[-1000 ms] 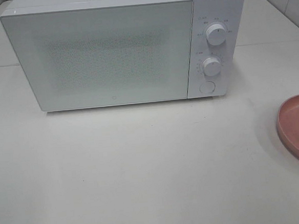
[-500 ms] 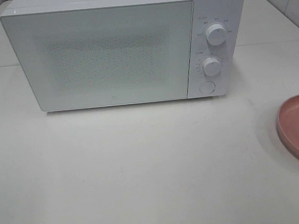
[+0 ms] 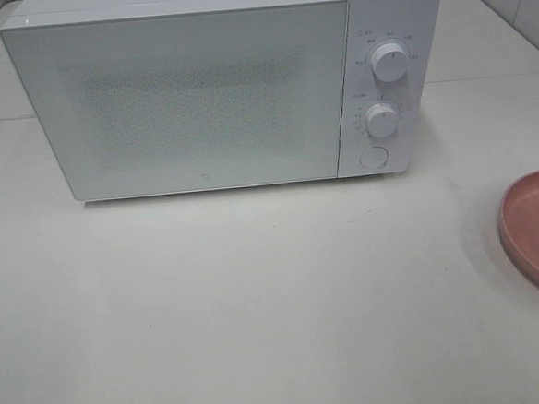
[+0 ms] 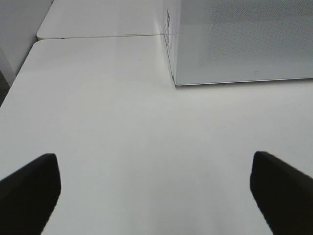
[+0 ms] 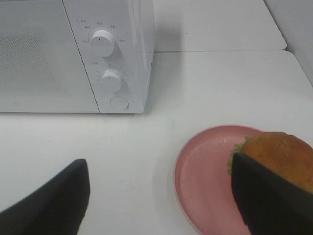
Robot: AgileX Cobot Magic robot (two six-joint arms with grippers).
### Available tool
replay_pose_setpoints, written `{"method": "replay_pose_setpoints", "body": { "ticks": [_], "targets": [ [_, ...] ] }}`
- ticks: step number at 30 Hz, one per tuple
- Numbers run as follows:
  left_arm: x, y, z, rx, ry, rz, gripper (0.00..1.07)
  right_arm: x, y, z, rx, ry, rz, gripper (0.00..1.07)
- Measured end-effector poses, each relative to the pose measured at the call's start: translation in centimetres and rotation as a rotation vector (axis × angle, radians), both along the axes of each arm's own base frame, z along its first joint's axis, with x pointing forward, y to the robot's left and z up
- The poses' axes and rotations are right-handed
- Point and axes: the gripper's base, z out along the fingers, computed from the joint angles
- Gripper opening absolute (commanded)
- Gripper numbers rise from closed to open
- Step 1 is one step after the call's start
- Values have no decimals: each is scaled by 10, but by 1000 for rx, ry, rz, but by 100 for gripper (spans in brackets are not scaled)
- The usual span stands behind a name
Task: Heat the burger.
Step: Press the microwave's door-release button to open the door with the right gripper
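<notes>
Sitting on the plate (image 5: 205, 171), the burger (image 5: 281, 159) shows only in the right wrist view, partly hidden behind one finger of the right gripper (image 5: 159, 169), whose jaws are spread and hold nothing. The plate is cut off at the exterior frame's right edge, so the right arm is nearer. Left gripper (image 4: 154, 166) is also spread and empty. Microwave (image 3: 224, 85) door is closed.
</notes>
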Motion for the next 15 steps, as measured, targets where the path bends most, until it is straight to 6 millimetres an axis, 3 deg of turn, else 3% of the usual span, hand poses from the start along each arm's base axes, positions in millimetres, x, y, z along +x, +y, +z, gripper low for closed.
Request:
{"method": "replay_pose_setpoints", "body": {
  "ticks": [15],
  "targets": [
    [0, 0, 0, 0, 0, 0, 98, 42, 7, 9, 11, -112, 21, 76]
  ]
}}
